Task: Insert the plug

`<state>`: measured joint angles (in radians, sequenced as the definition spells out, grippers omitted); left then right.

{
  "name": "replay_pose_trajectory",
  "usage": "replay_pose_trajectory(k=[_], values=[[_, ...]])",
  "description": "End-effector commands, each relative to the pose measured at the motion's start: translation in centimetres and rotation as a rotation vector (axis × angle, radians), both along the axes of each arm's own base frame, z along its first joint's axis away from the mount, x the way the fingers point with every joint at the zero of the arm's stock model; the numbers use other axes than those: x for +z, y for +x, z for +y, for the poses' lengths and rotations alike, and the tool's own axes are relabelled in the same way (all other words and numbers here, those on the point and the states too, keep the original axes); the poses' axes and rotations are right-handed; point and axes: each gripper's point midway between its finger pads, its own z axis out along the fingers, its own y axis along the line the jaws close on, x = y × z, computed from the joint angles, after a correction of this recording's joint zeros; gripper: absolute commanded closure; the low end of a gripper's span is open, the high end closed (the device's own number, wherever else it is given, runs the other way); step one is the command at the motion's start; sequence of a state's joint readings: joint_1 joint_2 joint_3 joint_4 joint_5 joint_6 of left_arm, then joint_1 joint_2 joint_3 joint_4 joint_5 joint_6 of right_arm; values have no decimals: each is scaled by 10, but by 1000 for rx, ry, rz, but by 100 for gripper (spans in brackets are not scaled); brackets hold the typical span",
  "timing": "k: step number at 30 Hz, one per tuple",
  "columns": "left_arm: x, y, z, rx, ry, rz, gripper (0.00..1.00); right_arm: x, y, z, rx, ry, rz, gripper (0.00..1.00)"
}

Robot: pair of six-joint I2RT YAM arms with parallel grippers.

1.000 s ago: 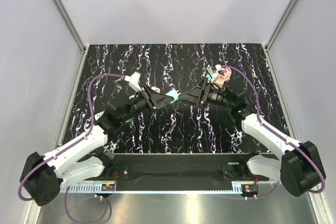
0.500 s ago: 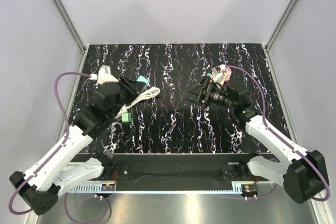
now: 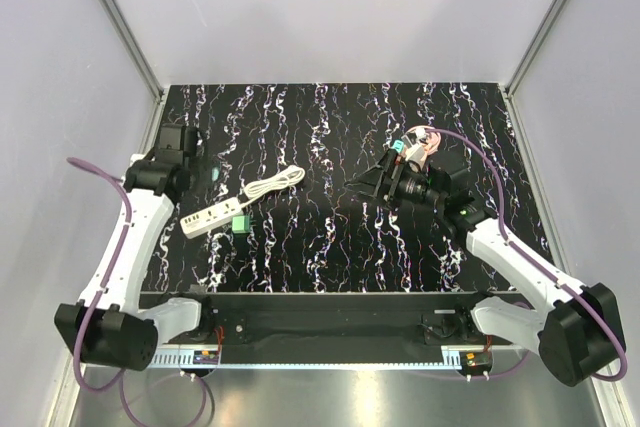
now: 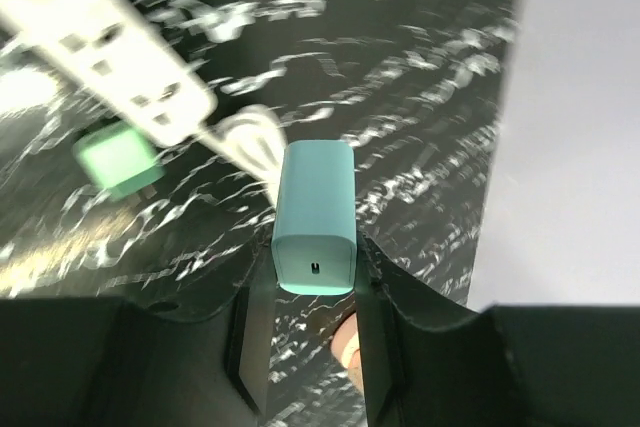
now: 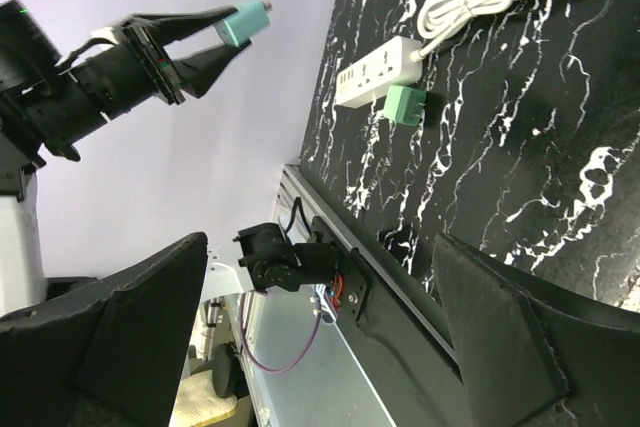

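**A:** First entry, the plug?

**B:** Plug (image 4: pixel 315 215): a small teal block with rounded corners, smooth sides and one tiny slot in the face toward the left wrist camera. It is held off the table (image 3: pixel 330 127), pinched on two opposite sides by the left gripper (image 4: pixel 315 255), whose fingers are closed against it.

**A:** Second hand?

**B:** Right gripper (image 3: pixel 372 179): fingers spread wide, nothing between them. It sits right of the table's centre, well apart from the plug.

**A:** Edges and room?

**B:** The left gripper is at the table's left edge, close to the left wall (image 3: pixel 80 97). The white power strip (image 3: pixel 210 215) lies slantwise just right of the left arm. A green cube (image 3: pixel 240 222) sits just beside the strip's right end; contact cannot be told. The white cord (image 3: pixel 275 184) is bundled toward the centre. Dark marbled surface shows between the cord and the right gripper.

**A:** Differences between views?

**B:** From above the plug is barely visible. The left wrist view shows its slotted face sharply, with the strip and cube blurred behind. The right wrist view shows the plug from the side against the wall, with a pale stub at its far end, and the strip's sockets facing up.
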<state>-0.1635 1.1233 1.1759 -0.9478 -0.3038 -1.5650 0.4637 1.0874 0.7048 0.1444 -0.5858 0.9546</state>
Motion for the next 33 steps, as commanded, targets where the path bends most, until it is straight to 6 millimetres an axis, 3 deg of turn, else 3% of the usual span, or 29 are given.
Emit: replay_pose_trajectory(k=[1, 7, 13, 22, 33], values=[[-27, -29, 6, 189, -186, 178, 100, 15, 2, -3, -17, -14, -74, 0], [-51, -36, 13, 306, -247, 321, 100, 15, 1, -5, -18, -29, -94, 0], [-63, -32, 22, 416, -275, 330, 100, 14, 3, -6, -19, -52, -110, 0], [-98, -35, 32, 458, -350, 500, 100, 12, 2, -11, -14, -100, -150, 0], [-115, -29, 39, 474, -364, 491, 100, 12, 3, -15, -26, -142, -165, 0]])
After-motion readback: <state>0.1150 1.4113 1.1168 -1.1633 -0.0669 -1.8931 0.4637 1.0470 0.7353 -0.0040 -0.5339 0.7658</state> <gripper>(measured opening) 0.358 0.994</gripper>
